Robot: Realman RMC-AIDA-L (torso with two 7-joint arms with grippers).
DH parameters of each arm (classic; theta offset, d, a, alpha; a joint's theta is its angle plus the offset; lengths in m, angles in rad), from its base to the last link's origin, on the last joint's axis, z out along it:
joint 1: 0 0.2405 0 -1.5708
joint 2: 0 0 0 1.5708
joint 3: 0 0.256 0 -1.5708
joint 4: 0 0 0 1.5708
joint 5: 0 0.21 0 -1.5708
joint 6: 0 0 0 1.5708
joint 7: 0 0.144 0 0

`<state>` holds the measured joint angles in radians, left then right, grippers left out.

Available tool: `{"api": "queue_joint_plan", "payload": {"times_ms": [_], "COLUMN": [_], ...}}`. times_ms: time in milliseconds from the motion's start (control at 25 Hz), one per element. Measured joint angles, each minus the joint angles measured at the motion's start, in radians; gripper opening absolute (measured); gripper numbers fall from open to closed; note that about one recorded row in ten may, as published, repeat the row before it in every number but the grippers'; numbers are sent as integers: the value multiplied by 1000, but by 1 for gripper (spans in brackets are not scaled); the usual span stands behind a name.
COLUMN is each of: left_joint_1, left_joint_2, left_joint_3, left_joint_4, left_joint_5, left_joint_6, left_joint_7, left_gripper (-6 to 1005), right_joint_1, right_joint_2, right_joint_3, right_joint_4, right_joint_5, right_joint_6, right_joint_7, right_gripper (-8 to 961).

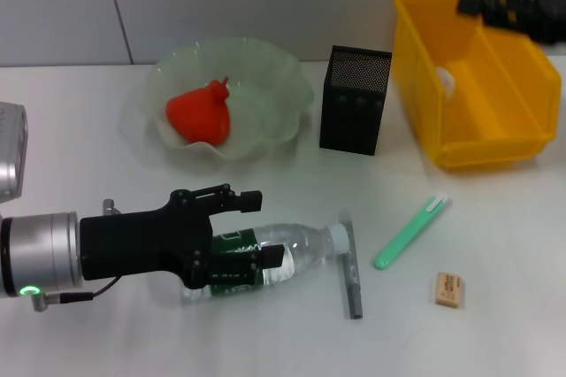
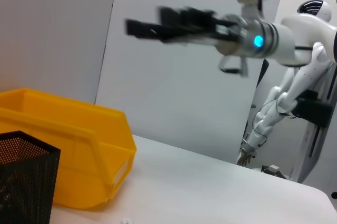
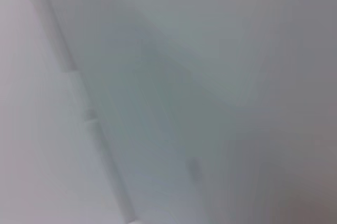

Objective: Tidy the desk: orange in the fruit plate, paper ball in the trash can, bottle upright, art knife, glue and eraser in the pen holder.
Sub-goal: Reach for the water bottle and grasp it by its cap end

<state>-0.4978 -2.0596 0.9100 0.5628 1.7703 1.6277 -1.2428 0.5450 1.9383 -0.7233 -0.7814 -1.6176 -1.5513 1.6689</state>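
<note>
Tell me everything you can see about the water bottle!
The bottle is clear plastic with a dark green label and a white cap. It lies on its side on the white table, cap pointing toward a grey stick that it seems to touch. The left gripper reaches over its label end, one black finger over the bottle, the other behind it.

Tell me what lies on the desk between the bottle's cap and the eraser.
In the head view, between the bottle cap and the eraser lie a grey stick-shaped tool, right beside the cap, and a green pen-like tool farther toward the eraser.
</note>
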Motion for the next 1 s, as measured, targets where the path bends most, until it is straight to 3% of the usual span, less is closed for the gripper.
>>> {"api": "queue_joint_plan", "payload": {"times_ms": [160,320,440,600,760,1000], "left_joint_1": [-4,-16,-18,-30,-50,-191], "left_joint_2": [0,4,7,8,5,-2], "left_joint_3": [-1,0,2,10,10,53], "left_joint_4": [1,-4,-4,-2,19,120], "left_joint_5": [4,8,8,11,10,74], "left_joint_6": [-2,-12,-18,-45,-46,-68], "left_joint_7": [0,-1,-4,-15,-20,-160], "left_gripper": [842,842,843,843,843,843], "right_joint_1": [-35,-102,-120,-158,-164,-151], "right_joint_2": [-11,16,29,62,68,60], "right_joint_3": [-3,0,2,4,5,6], "right_joint_4": [50,57,60,57,55,55], "right_joint_5": [-82,-264,-312,-383,-394,-436], "right_joint_6": [-98,-137,-128,-104,-98,-89], "right_joint_7": [-95,-237,-266,-325,-328,-296], "right_gripper": [796,795,795,795,795,795]}}
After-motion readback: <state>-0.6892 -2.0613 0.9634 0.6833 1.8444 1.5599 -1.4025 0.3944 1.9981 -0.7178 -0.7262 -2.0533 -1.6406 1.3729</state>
